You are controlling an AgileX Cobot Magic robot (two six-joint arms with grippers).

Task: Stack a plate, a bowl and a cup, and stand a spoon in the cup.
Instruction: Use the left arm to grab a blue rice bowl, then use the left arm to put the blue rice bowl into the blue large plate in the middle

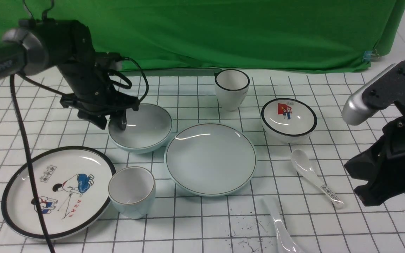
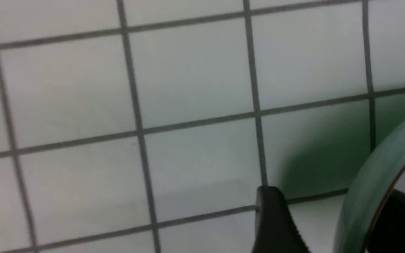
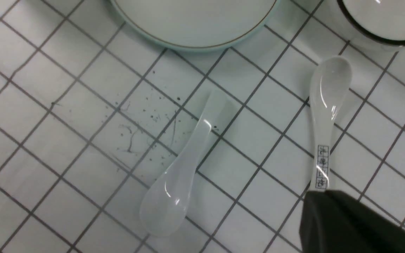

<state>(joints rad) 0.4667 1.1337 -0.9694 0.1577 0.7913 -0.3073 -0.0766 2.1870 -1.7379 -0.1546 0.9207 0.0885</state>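
Observation:
The plain bowl [image 1: 142,128] stands left of the plain plate [image 1: 210,159]. My left gripper [image 1: 113,123] is open and straddles the bowl's left rim, one finger inside and one outside. In the left wrist view the outer finger [image 2: 276,225] stands clear of the bowl's wall [image 2: 367,196]. The squat cup [image 1: 132,191] stands in front of the bowl. The plain spoon [image 1: 280,225] lies at the front edge, and also shows in the right wrist view [image 3: 181,175]. My right gripper [image 1: 364,196] looks shut and empty at the right, its tip [image 3: 311,202] over the printed spoon's handle end.
A printed spoon [image 1: 315,177] lies right of the plain plate. A black-rimmed cartoon bowl [image 1: 288,119] and a taller black-rimmed cup [image 1: 231,88] stand behind. A large cartoon plate [image 1: 58,191] sits front left. A green cloth closes the back.

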